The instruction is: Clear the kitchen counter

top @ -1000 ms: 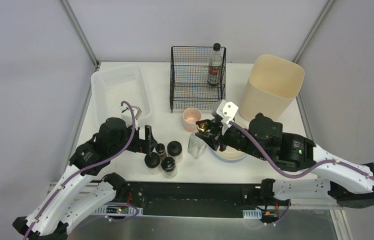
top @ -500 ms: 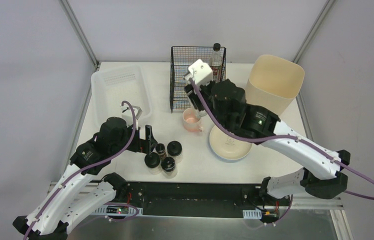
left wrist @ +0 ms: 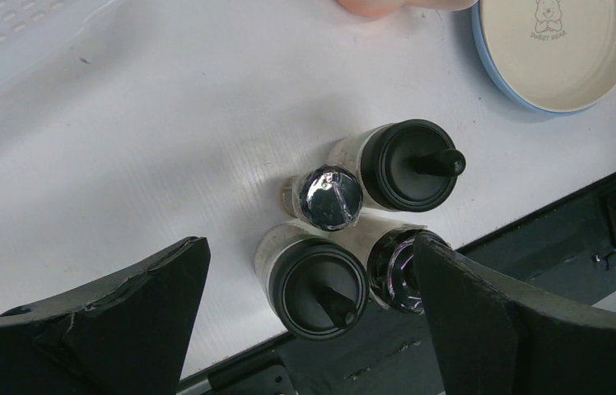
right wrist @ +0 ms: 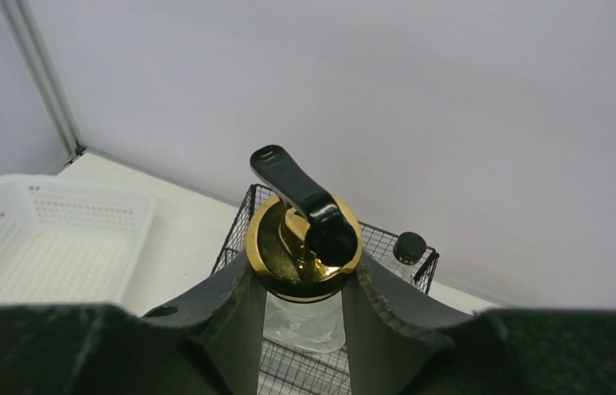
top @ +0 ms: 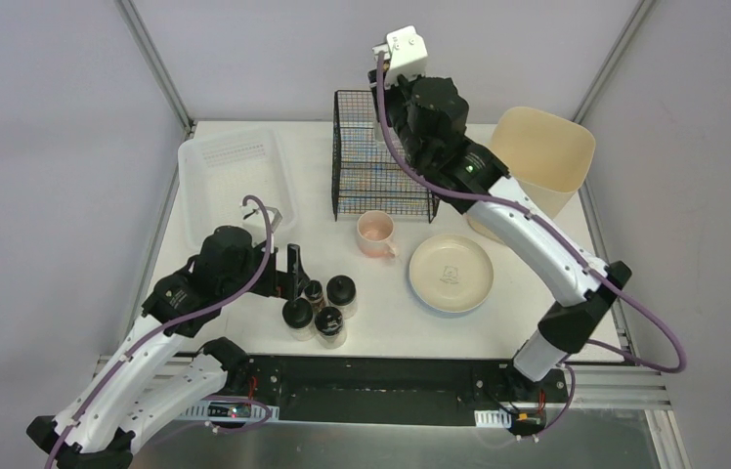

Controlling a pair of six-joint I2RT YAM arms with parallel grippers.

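Now that the right gripper (right wrist: 304,303) has lifted the gold-lidded glass dispenser (right wrist: 305,240) away from the plate (top: 451,275), it is holding it clamped above the far wire rack (top: 381,178), so one item is leaving the kitchen counter (top: 386,311) below. The left gripper (left wrist: 309,245) is hovering wide open over four spice jars (left wrist: 319,290) at the counter's near edge.

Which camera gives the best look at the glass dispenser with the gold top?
The right wrist view: the dispenser sits centred, gripped between the right gripper's fingers. In the top external view the right arm hides it; the left wrist view misses it.
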